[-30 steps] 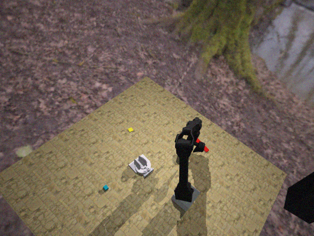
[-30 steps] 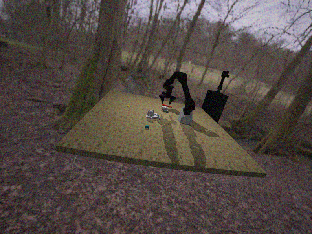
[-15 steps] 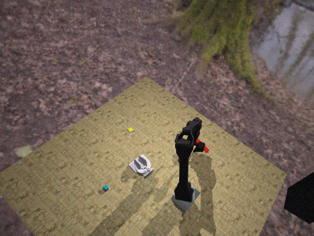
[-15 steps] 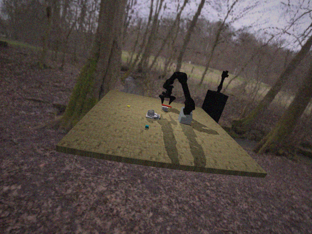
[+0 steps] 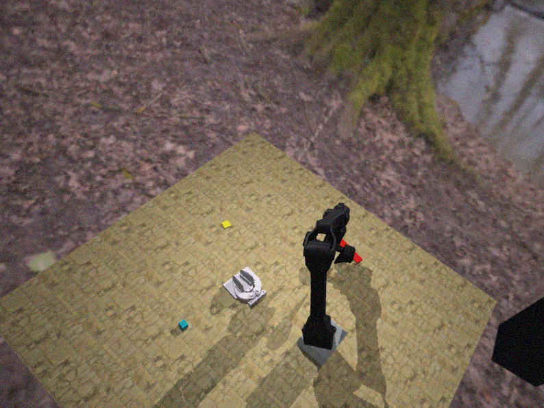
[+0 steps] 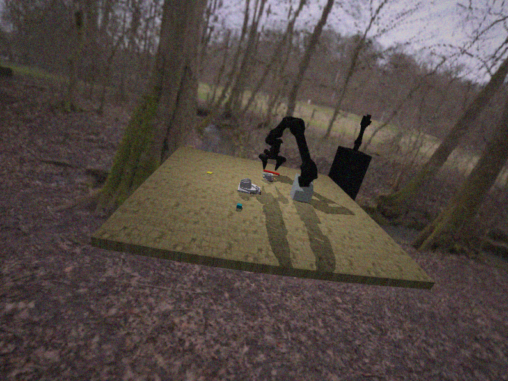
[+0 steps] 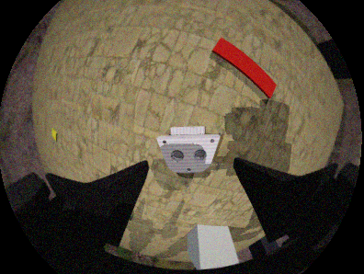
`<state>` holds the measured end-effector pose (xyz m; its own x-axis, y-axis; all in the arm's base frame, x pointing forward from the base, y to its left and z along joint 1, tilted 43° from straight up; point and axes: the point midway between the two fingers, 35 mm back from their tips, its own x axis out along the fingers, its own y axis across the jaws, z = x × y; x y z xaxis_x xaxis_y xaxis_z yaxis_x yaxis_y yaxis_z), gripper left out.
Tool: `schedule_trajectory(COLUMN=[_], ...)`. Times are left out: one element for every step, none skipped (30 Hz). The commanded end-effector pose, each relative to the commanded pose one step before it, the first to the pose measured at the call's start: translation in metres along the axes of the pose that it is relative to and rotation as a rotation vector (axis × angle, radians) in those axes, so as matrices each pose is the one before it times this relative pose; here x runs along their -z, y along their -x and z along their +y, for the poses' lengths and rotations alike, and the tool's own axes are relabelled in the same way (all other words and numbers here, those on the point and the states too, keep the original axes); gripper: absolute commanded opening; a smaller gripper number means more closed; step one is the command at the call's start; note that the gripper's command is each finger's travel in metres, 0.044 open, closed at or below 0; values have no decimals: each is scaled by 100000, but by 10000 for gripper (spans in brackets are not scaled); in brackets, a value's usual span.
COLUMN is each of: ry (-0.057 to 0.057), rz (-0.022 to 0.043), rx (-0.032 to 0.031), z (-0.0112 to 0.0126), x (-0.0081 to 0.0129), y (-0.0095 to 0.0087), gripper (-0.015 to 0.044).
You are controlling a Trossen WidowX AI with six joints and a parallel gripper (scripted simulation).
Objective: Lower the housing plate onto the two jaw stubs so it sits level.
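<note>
The stone-patterned counter (image 5: 272, 184) (image 6: 184, 229) (image 7: 115, 83) carries a matte black arm (image 5: 318, 285) (image 6: 304, 149), its empty jaws wide above the white plate (image 6: 269, 177) (image 7: 187, 138), which lies below and between their tips, untouched. Well apart from the jaws is a white base (image 5: 228, 287) (image 6: 254, 192) with a rounded body and two upright grey fins. The plate has tapered sides, two dark round holes and a ribbed edge, near a smooth red bar (image 5: 357, 257) (image 6: 270, 172) (image 7: 245, 66).

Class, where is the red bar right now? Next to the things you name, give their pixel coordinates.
In the wrist view, the red bar (image 5: 357, 258) (image 6: 270, 172) (image 7: 245, 67) lies upper right, beyond the white plate (image 7: 188, 146) with two round holes.
</note>
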<state>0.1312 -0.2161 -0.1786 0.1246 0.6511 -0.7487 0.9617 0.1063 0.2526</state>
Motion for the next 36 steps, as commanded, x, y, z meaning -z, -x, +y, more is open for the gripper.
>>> schedule_trajectory(ry=[-338,0,0,0,0,0,0,0,0,0,0,0,0,0,0,0,0,0,0,0,0,0,0,0,0,0,0,0,0,332,-4,-7,-8,-8,-8,-8], rz=[-175,0,0,0,0,0,0,0,0,0,0,0,0,0,0,0,0,0,0,0,0,0,0,0,0,0,0,0,0,178,-5,-8,-9,-8,-8,-8], rx=[-440,0,0,0,0,0,0,0,0,0,0,0,0,0,0,0,0,0,0,0,0,0,0,0,0,0,0,0,0,436,-9,-15,-18,-18,-18,-18], z=[65,0,0,0,0,0,0,0,0,0,0,0,0,0,0,0,0,0,0,0,0,0,0,0,0,0,0,0,0,-63,6,10,11,11,11,10], x=[-28,0,0,0,0,0,0,0,0,0,0,0,0,0,0,0,0,0,0,0,0,0,0,0,0,0,0,0,0,26,-10,-17,-19,-18,-17,-16], y=[-6,0,0,0,0,0,0,0,0,0,0,0,0,0,0,0,0,0,0,0,0,0,0,0,0,0,0,0,0,-23,-84,-139,-167,-167,-167,-167], gripper=[440,440,440,440,440,440,440,440,440,440,440,440,440,440,440,440,440,440,440,440,440,440,440,440,440,440,440,440,440,440,440,440,440,440,440,440])
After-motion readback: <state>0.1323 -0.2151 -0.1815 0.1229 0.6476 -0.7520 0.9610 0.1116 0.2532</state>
